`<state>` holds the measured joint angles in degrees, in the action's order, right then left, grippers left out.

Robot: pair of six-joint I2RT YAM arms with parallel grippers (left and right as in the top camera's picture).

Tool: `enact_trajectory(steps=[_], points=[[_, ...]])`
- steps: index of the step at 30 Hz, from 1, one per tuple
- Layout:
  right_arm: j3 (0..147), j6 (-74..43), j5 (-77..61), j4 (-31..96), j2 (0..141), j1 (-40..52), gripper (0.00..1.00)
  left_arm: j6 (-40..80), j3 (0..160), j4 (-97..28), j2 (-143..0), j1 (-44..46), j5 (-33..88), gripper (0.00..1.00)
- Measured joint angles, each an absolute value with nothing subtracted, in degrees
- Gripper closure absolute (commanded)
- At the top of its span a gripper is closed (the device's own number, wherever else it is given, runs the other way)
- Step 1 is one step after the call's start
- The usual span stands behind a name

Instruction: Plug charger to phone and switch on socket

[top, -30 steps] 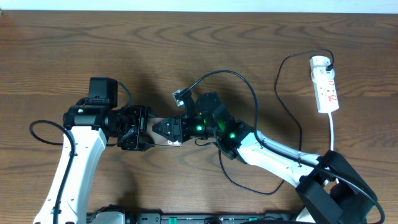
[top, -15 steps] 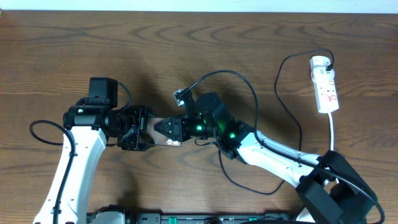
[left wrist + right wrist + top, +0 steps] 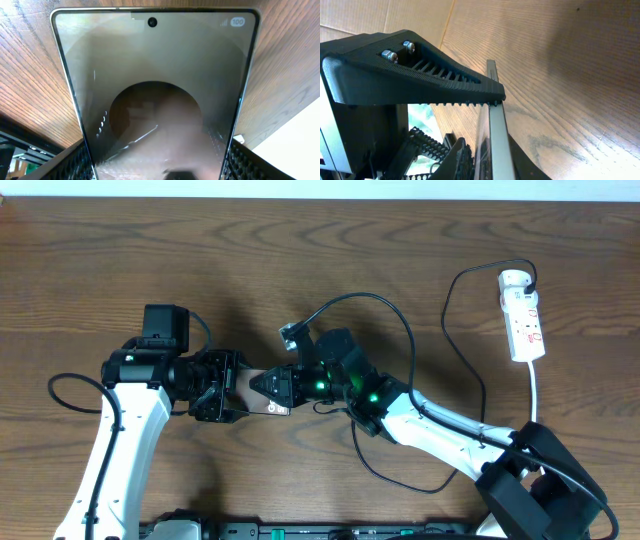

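Brownish-grey glossy flat rectangular phone [image 3: 254,385] is held in the air above the brown wood-grain table [image 3: 120,260], directly between the two grippers. The left gripper [image 3: 228,387] is clamped across the phone's width. In the left wrist view its textured black pads [image 3: 75,160] bear on both long edges of the phone [image 3: 160,90].

The right gripper [image 3: 268,390] straddles the opposite end. In the right wrist view the phone [image 3: 497,135] appears edge-on, and the toothed upper finger [image 3: 420,60] touches its edge at the tip. It cannot be told whether these jaws are fully closed on it.

The white elongated power strip [image 3: 524,320] with red markings lies well apart at the far right. The thin black charger cable [image 3: 448,308] runs from its black plug [image 3: 528,277], seated in the strip.
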<state>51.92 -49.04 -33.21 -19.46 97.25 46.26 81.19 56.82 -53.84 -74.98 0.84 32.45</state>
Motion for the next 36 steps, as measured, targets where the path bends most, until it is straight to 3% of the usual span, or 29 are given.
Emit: enact_trajectory(steps=[6, 15, 16, 17, 19, 20, 21, 36], points=[[51.9, -50.1, -32.5, -18.9, 97.3, 46.2, 0.95, 81.0, 56.8, -53.6, -74.9, 0.8, 32.5, 0.93], [51.2, -48.9, -33.5, -17.9, 97.5, 47.1, 0.99, 80.9, 57.0, -53.2, -74.6, 0.9, 33.0, 0.91], [51.2, -48.9, -33.6, -17.9, 97.5, 47.1, 0.99, 81.0, 57.0, -53.3, -74.6, 0.9, 33.1, 0.83], [51.2, -48.9, -33.6, -17.9, 97.5, 47.1, 0.99, 80.8, 57.0, -53.2, -74.6, 0.9, 33.1, 0.66], [51.2, -48.9, -33.7, -18.1, 97.5, 47.2, 0.99, 80.8, 57.0, -53.1, -74.5, 0.9, 33.4, 0.43], [51.2, -48.9, -33.7, -18.4, 97.5, 47.2, 0.99, 80.7, 57.0, -53.4, -74.5, 1.0, 33.8, 0.25], [51.2, -48.9, -33.7, -18.6, 97.5, 47.2, 0.99, 80.4, 57.0, -53.4, -74.5, 1.1, 34.1, 0.15], [51.2, -48.5, -33.9, -15.7, 97.5, 43.5, 0.99, 77.0, 57.0, -53.5, -74.5, -1.5, 39.6, 0.1]])
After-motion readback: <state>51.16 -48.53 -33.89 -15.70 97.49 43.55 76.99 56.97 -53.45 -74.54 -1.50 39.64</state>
